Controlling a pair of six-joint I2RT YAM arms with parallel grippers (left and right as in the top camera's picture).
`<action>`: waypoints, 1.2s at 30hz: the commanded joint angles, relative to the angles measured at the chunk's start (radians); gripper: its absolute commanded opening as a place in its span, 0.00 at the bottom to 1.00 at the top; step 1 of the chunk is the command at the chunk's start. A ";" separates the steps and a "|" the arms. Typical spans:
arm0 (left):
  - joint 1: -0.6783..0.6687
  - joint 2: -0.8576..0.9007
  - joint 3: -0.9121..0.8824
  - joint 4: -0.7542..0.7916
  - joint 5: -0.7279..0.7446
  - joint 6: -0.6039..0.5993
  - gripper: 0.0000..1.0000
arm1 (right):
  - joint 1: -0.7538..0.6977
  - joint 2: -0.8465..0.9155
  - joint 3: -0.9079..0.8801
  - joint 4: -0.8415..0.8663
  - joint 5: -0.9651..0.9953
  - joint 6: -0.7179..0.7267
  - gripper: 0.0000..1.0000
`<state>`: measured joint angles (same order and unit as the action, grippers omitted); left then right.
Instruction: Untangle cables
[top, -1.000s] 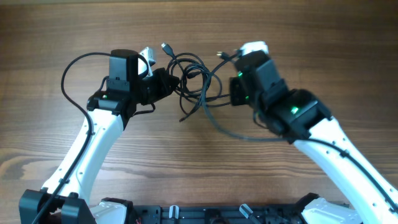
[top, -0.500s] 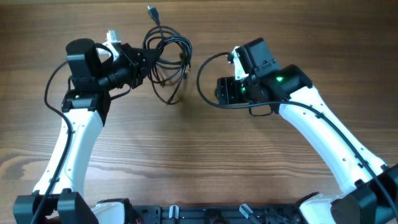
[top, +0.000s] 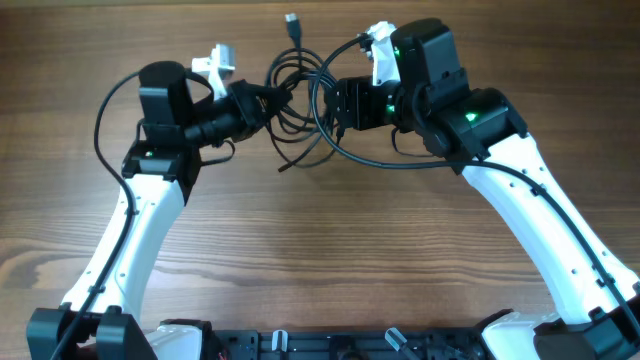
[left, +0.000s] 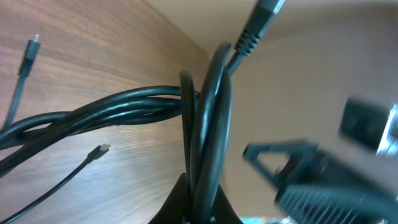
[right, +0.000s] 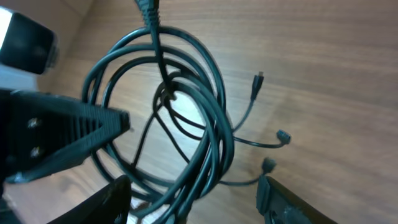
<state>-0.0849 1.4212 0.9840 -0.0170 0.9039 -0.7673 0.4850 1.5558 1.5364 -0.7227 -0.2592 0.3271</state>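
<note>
Two white robot arms meet over the far middle of a wooden worktop (top: 300, 260), with a tangle of thin black cables (top: 300, 108) between them.

My left tool (top: 268, 98) reaches in from the left. In the left wrist view its fingers are pinched tight on several strands of the cables (left: 205, 124), which rise in a bunched loop straight out of the grip (left: 199, 208). A moulded plug (left: 261, 14) sticks out at the top of that loop.

My right tool (top: 336, 104) faces it from the right, just beside the tangle. In the right wrist view its two fingers (right: 118, 193) are spread wide, with the tool (right: 193, 186) gripping nothing. The round coil of the cables (right: 214, 118) hangs in front of it, and the lowest strands pass through the open gap. I cannot tell whether they touch either finger.

From overhead, one loose end with a plug (top: 291, 22) points away toward the far edge. In the right wrist view, three thinner ends with small plugs (right: 283, 135) trail out to the right of the coil over the wood (right: 323, 56). I cannot tell whether the coil itself rests on the worktop.
</note>
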 joint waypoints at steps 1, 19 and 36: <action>-0.034 -0.014 0.013 -0.032 0.027 0.378 0.04 | -0.006 -0.017 0.024 0.003 0.056 -0.133 0.66; -0.109 -0.014 0.013 -0.171 0.117 0.393 0.04 | -0.008 0.030 0.021 0.140 0.169 -0.141 0.59; -0.109 -0.014 0.013 -0.146 -0.076 0.156 0.04 | -0.006 -0.029 0.021 0.091 0.090 -0.077 0.06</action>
<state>-0.1947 1.4212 0.9848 -0.1944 0.9157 -0.4786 0.4816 1.5990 1.5379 -0.6037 -0.1307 0.2153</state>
